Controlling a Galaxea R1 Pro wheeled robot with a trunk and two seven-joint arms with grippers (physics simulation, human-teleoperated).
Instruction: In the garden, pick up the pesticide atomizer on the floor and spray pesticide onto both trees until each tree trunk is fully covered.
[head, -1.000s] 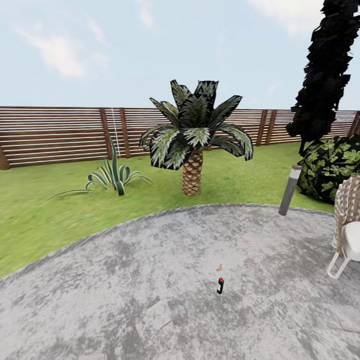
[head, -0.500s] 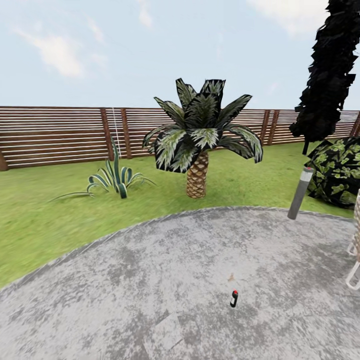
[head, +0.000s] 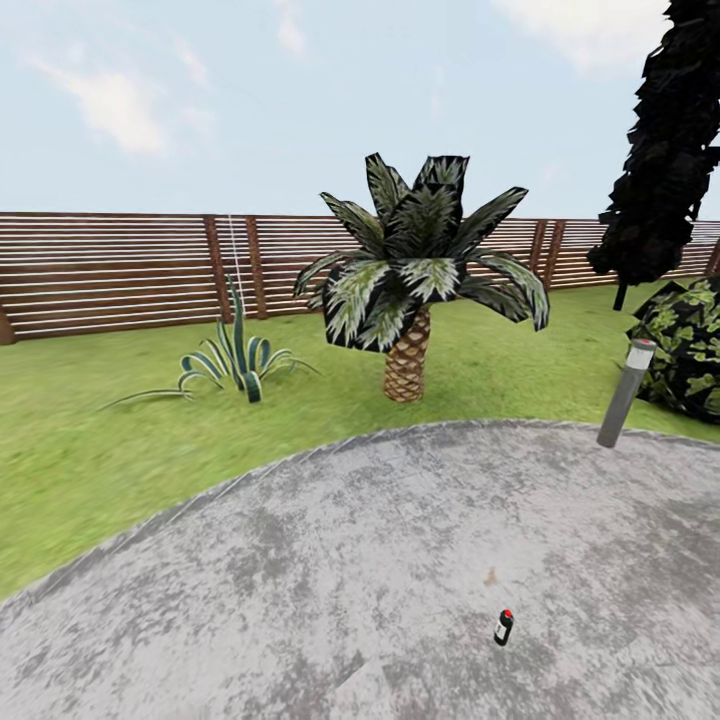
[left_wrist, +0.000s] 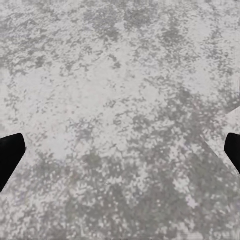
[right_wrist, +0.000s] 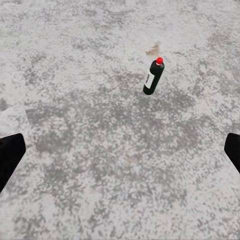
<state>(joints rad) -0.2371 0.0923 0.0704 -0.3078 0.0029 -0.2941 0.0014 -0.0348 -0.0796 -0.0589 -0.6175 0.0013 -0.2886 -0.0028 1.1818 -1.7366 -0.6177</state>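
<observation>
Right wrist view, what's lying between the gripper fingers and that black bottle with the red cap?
Bare grey stone paving; nothing lies between the right gripper and the bottle in the right wrist view.

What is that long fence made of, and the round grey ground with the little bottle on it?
The fence looks like wood: reddish-brown horizontal slats on darker posts, matte. The grey ground looks like stone or concrete paving, mottled and rough, without shine. The little bottle seems to be dark, smooth plastic with a red cap and a pale label, though it is too small to be sure.
</observation>
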